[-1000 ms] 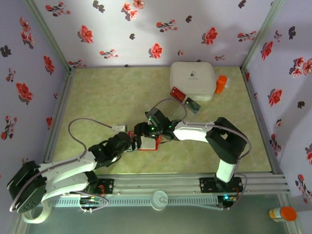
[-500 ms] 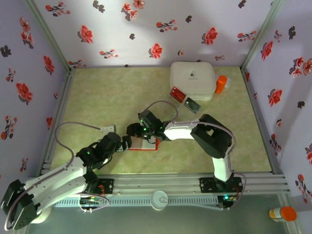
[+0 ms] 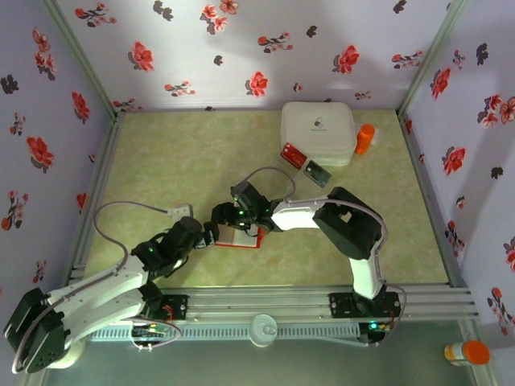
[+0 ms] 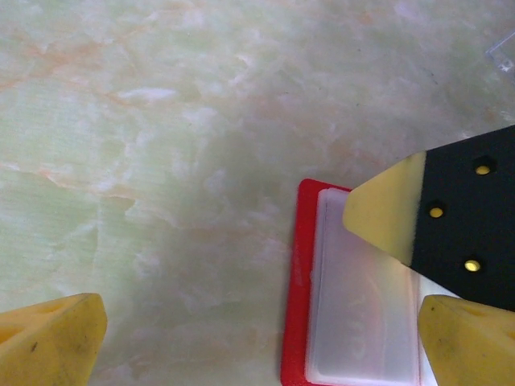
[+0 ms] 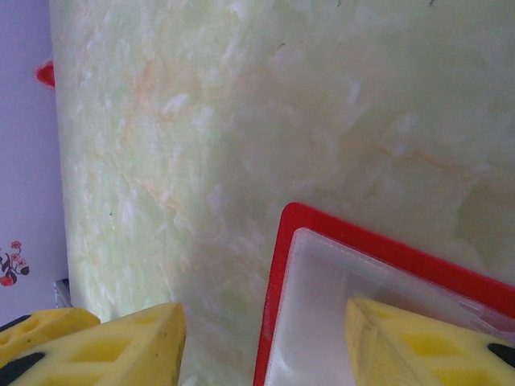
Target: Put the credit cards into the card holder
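1. Pinning the card holder (image 3: 245, 238) flat at mid-table is judged the step in hand. The right gripper (image 3: 229, 223), jaws partway apart with nothing clamped, is best pressed onto the pale inside.
2. The left gripper (image 3: 208, 236) is held wide open beside the holder's edge.
3. The credit cards (image 3: 294, 154), close together by the white box (image 3: 318, 127), are seen from above. The holder's red border is shown close by the wrist views.

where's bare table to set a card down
Widest free patch: back left table, between left wall and white box. Also front right, past the right arm. Crowded: left gripper and right gripper at the card holder; credit cards by the box.
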Robot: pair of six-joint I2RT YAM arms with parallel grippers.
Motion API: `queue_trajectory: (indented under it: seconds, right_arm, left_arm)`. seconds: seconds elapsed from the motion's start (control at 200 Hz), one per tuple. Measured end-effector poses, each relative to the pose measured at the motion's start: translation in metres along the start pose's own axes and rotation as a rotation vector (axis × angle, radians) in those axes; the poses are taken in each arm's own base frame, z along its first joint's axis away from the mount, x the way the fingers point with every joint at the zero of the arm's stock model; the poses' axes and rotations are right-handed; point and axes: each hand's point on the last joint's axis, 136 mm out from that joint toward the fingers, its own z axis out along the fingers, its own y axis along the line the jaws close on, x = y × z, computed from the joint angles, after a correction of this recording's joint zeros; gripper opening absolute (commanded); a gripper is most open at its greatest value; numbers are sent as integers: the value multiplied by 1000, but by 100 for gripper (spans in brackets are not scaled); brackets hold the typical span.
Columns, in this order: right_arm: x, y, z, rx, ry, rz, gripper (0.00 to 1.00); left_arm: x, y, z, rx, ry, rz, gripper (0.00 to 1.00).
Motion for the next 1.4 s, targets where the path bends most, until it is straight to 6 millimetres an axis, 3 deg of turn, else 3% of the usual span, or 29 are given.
queue_trajectory:
  seconds: [0.49, 0.82, 1.165, 1.4]
  right_arm:
    - [-16, -7, -4, -13, -36, 87, 55]
    - [-24, 7, -16, -60, -61, 80, 55]
    - [-36, 0, -44, -71, -108, 94, 53]
    - [-33, -5, -47, -67, -108, 89, 46]
  left_arm:
    - [-4, -11, 18, 26, -42, -39, 100]
    - [22, 3, 21, -2, 43, 7, 100]
    - [20, -1, 18, 20, 46, 7, 100]
    - [6, -15, 14, 50, 25, 11, 100]
